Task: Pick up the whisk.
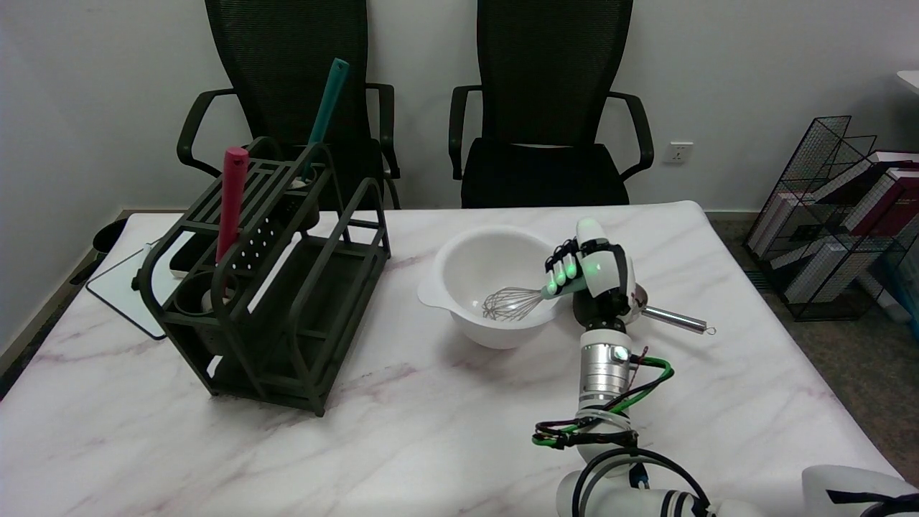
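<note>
The right hand (592, 269) is at the right rim of the white mixing bowl (459, 269), with its fingers (563, 269) curled over the handle of the whisk (513, 303). They appear to grasp the handle, though the contact itself is hidden beneath the hand. The whisk lies tilted: its wire head rests inside the bowl near the bottom, and the handle crosses the rim under the hand. The steel handle of another utensil, with its hanging loop, projects beyond the hand toward the right edge of the marble table (431, 431).

Judgement: the step in hand is the grasp, and the lift is not yet done. The next move calls for a firm hold on the handle, then a rise high enough to carry the wire head over the rim without dragging or tipping the bowl.

Count: one whisk, one other steel-handled utensil, one bowl. One dark dish rack (287, 316) stands toward the left side, holding one red-handled utensil (231, 201) and one teal-handled utensil (324, 115). Two black office chairs (549, 108) stand behind the far edge.
</note>
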You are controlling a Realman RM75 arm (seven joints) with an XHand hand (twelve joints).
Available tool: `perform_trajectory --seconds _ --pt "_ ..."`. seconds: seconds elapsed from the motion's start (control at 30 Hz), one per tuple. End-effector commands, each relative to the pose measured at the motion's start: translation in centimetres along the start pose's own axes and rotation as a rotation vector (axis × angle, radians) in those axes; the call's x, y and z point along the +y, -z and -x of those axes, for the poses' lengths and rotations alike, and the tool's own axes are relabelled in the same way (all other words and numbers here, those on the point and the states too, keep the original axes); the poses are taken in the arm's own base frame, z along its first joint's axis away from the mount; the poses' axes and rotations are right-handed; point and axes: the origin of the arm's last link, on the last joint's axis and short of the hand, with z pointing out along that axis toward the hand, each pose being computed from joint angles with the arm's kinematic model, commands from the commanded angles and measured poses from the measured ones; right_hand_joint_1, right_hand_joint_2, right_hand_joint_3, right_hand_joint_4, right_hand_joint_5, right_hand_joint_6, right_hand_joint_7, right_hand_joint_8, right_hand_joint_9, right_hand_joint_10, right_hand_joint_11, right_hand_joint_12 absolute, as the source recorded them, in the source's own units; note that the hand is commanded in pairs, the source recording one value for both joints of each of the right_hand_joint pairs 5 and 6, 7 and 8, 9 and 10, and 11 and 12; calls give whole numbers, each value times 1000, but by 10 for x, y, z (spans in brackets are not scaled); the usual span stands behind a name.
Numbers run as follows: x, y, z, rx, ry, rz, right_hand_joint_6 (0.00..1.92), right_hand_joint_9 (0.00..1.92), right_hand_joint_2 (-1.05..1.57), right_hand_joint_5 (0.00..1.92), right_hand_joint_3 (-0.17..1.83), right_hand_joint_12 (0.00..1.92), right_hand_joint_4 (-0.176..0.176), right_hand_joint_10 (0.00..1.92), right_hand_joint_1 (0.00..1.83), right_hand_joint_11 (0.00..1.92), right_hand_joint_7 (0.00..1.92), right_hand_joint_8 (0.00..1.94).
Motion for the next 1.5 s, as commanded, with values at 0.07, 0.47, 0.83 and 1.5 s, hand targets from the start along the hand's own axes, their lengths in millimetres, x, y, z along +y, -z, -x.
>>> perform_trajectory --seconds 0.07,0.47,0.83,1.5 --pt "-5 -6 -3 -13 13 -18 1920 1920 1024 1920 725 1920 0 1920 798 1920 1920 1920" --pt "-23 -21 3 -79 -45 -12 1920 1920 1135 1920 724 1920 0 1920 797 1920 1920 1920" --pt "-25 -25 20 -156 -214 66 1920 1920 1109 1920 871 1920 0 1920 803 1920 1920 1920" --pt "-100 -64 -15 -228 -262 20 1920 1920 1202 1920 846 1920 0 1920 826 1920 1920 1920"
